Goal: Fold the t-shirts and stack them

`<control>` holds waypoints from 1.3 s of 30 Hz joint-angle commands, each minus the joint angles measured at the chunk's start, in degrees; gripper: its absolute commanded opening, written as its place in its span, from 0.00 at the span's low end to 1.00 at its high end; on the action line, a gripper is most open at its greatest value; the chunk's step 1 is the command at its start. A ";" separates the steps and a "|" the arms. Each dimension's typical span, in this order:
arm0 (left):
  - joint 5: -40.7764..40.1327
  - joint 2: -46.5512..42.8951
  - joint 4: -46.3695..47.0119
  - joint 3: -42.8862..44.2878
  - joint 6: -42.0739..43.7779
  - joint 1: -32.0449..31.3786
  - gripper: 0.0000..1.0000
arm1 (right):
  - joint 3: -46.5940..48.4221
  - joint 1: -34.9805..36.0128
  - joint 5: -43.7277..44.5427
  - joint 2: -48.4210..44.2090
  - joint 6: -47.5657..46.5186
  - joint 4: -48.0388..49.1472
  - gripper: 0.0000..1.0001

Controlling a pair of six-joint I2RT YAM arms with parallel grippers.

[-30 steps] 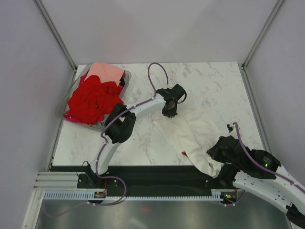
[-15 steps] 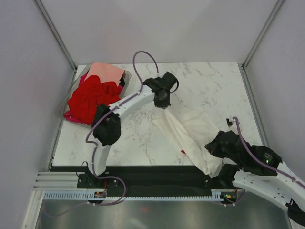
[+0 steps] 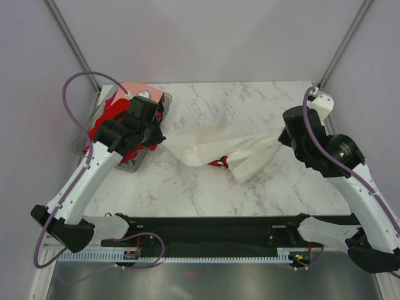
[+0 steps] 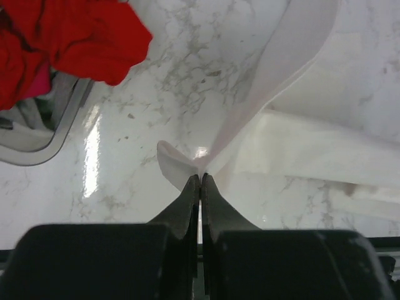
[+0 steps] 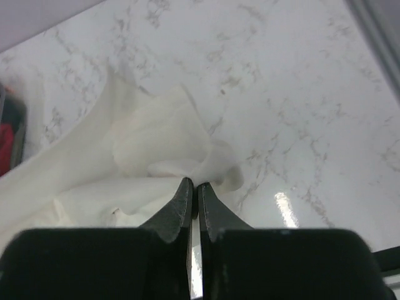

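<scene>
We see left hand [image 4: 200, 178] pinching one end of cream-white t-shirt [image 3: 209, 149], right hand [image 5: 193, 185] pinching other end. T-shirt hangs stretched between them over worktop [image 3: 262, 103] middle. Red t-shirts [image 4: 69, 31] heaped in bin [image 4: 44, 150], far left.

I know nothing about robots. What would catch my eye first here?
A cream-white t-shirt is stretched across the middle of the marble table. It is pinched at one side by the left gripper and at the other by the right gripper, both shut on the cloth. At the far left corner, bright red t-shirts spill over the rim of a clear bin.
</scene>
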 commanded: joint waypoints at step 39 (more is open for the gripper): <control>7.64 -21.92 3.71 -38.74 -4.28 4.54 0.02 | -63.25 -7.90 -31.65 -10.96 13.32 28.51 0.29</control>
